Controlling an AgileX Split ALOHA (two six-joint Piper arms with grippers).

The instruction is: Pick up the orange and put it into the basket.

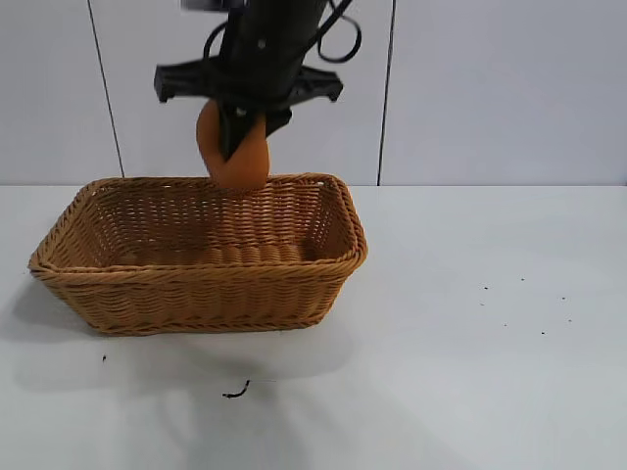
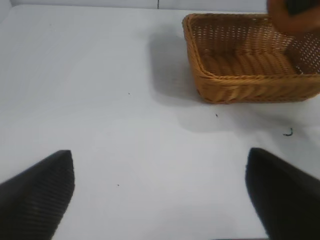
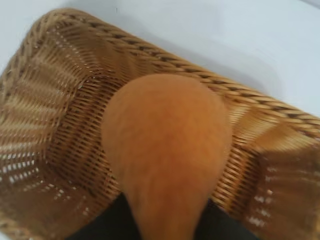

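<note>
My right gripper (image 1: 235,132) is shut on the orange (image 1: 238,162) and holds it in the air above the back part of the basket (image 1: 196,266). The orange hangs clear of the wicker, just above the rear rim. In the right wrist view the orange (image 3: 167,145) fills the middle, pinched between the dark fingers (image 3: 100,225), with the basket's inside (image 3: 55,110) below it. My left gripper (image 2: 160,195) is open and empty over bare table, well away from the basket (image 2: 240,82); the orange (image 2: 282,20) shows at that view's edge.
The basket stands on a white table (image 1: 490,343) before a white panelled wall. A small dark scrap (image 1: 235,391) lies on the table in front of the basket, also in the left wrist view (image 2: 288,132). A few tiny specks dot the table's right side.
</note>
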